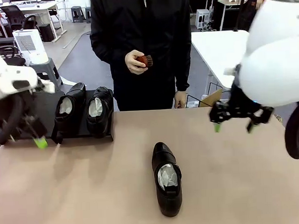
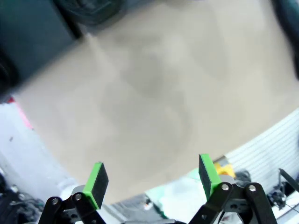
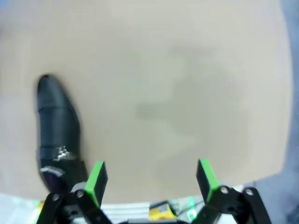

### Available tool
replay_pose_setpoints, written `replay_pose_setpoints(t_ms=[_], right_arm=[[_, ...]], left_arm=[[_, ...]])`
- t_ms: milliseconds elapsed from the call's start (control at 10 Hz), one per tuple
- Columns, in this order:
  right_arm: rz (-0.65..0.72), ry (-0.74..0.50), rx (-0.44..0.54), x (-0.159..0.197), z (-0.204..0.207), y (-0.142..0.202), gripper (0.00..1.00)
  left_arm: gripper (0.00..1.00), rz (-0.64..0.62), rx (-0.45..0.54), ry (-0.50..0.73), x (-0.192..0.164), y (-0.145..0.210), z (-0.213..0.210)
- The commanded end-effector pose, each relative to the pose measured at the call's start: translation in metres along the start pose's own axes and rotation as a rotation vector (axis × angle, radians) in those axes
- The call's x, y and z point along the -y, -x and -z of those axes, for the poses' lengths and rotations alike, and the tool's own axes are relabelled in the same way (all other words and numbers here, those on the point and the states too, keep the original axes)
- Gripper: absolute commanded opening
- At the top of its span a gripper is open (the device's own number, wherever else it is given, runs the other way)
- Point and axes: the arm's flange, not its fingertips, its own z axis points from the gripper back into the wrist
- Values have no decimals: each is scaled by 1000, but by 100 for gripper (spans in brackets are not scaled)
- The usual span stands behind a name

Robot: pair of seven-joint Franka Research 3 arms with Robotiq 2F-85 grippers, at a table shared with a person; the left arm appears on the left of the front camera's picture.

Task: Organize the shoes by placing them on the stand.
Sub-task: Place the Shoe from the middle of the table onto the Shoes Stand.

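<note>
1. The left end effector [image 1: 39, 139] hangs at the table's left edge, just in front of the stand, its green pads [image 2: 98, 179] spread wide with nothing between them; its wrist view is blurred, with only bare table under the fingers.
2. The right end effector [image 1: 234, 119] hovers over the right side of the beige table [image 1: 242, 187], also wide open and empty.
3. In the right wrist view, one glossy black leather dress shoe [image 3: 58, 130] lies on the table off to the side of the spread fingers, apart from them.
4. That loose shoe [image 1: 167, 179] sits near the table's middle, toe towards the person, white paper stuffing showing.
5. Two more glossy black shoes [image 1: 82, 111] already stand side by side on the low matte black stand [image 1: 45, 104] at the far left.
6. Judgement: the loose shoe is next; an arm must centre over it and descend.
7. Beyond, a person's hand [image 1: 135, 62] holds a small reddish-brown brush [image 1: 145, 60].
</note>
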Motion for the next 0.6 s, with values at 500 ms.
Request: replay_pose_setpoints(t_ms=[500], right_arm=[[67,5,-36,23,15,-9,100]], left_arm=[[100,-104,-24,-20,93,17,33]])
